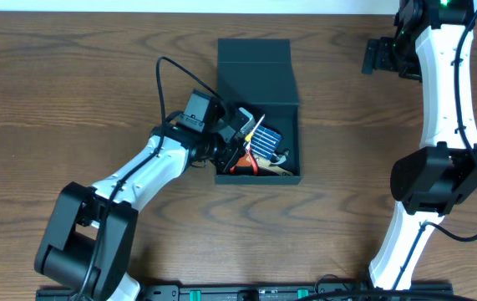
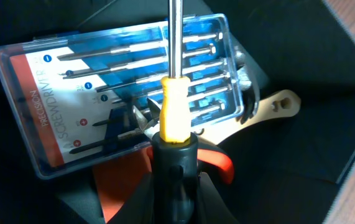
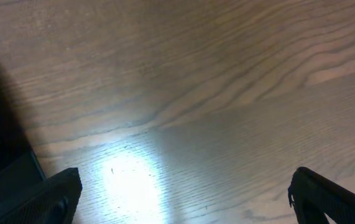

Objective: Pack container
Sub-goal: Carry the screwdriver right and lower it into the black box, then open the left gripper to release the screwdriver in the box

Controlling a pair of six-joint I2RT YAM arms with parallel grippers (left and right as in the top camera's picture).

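We take this for a robotics lab bench: a left arm (image 1: 138, 180) and a right arm (image 1: 447, 100) rise from a rail (image 1: 263, 293) at the edge of a wooden table (image 1: 63, 75).

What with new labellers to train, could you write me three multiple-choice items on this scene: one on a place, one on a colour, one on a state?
1. Where is the precision screwdriver case?
A. On the table beside the container
B. Inside the container
C. In the right gripper

2. What colour is the band on the handle of the screwdriver held in the left gripper?
A. Yellow
B. Green
C. White

3. What state is the right gripper in?
A. Shut on pliers
B. Open, holding nothing
C. Shut on the container's lid

Answers:
1 B: the precision screwdriver case lies within the walls of the open container.
2 A: the screwdriver clamped in the left gripper has a yellow band above its black grip.
3 B: the right gripper has its fingers spread wide over bare table.
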